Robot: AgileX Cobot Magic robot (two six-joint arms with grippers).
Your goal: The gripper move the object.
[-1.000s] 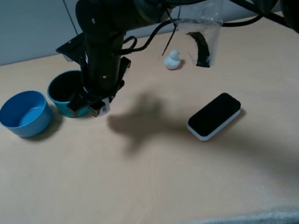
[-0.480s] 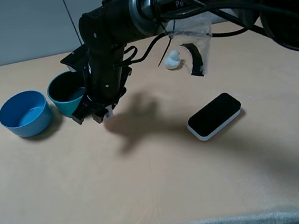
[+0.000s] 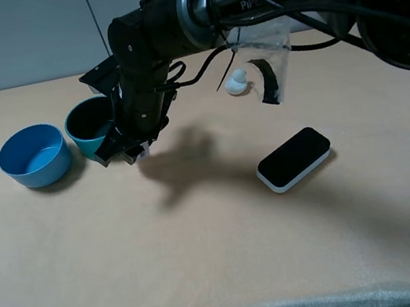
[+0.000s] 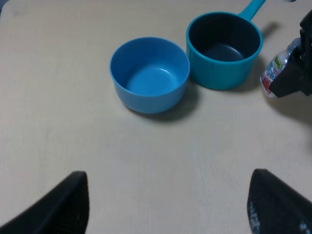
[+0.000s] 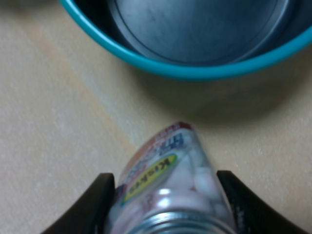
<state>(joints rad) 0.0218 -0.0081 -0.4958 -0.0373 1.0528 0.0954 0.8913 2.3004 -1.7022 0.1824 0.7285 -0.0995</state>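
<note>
Right wrist view has the right gripper (image 5: 165,185) clamped on the jar (image 5: 170,180), one black finger (image 5: 100,200) on each flank of the glass and the silver cap end nearest the wrist. The jar's long axis runs along the fingers, base end out past the tips and down toward the table (image 5: 58,122), its yellow label up. From the left wrist view the jar (image 4: 272,73) stands tilted, cap uppermost, base lowest; whether the base touches the table I cannot tell. Seen from the high camera, the right gripper (image 3: 126,147) hangs at about 4 o'clock of the teal pan (image 3: 88,128), just beside its wall, with a pale bit of the jar (image 3: 144,155) showing at the gripper's 4 o'clock. A blue bowl (image 3: 33,154) sits at the pan's 8 o'clock, close against it. A white duck (image 3: 237,81) lies at the gripper's 2 o'clock and a black device (image 3: 294,158) near 3 o'clock, both well apart. The left gripper (image 4: 169,174) has its fingers spread wide, nothing between them.
</note>
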